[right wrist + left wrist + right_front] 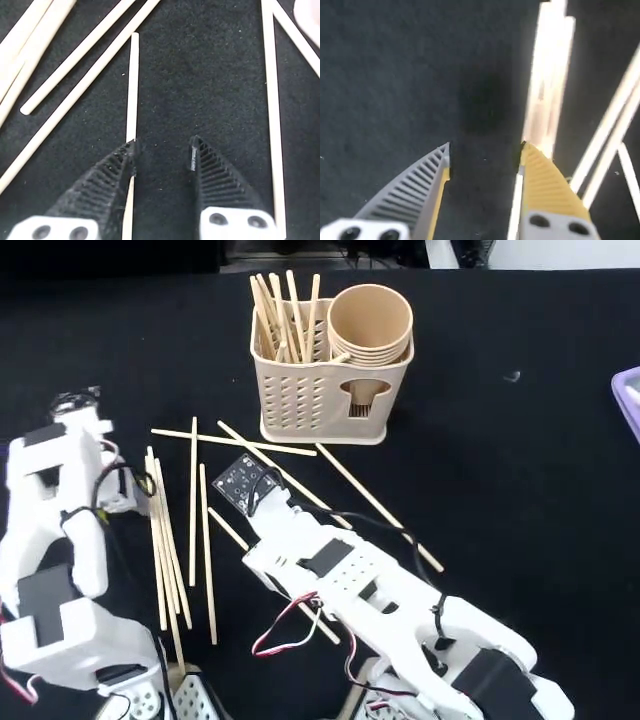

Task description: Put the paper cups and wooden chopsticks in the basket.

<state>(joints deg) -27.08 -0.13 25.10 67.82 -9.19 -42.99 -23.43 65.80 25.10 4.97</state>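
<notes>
Paper cups (370,320) are seen stacked in the slotted beige basket (320,400) at upper centre of the high view, with loose wooden chopsticks (193,510) scattered on black cloth (520,460) at centre left. In the left wrist view, the left gripper (485,152) is shown parted and empty. In the right wrist view, the right gripper (162,150) is likewise spread and empty, and one thin chopstick (132,85) is seen running beneath a ribbed finger.

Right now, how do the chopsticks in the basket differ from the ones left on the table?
The stowed chopsticks stand on end, leaning, in the basket; the loose chopsticks lie flat on the table. The stowed chopsticks are bunched in one compartment beside the paper cups; the loose chopsticks are spread out, pointing different ways, some crossing. Both are pale wooden sticks.
</notes>
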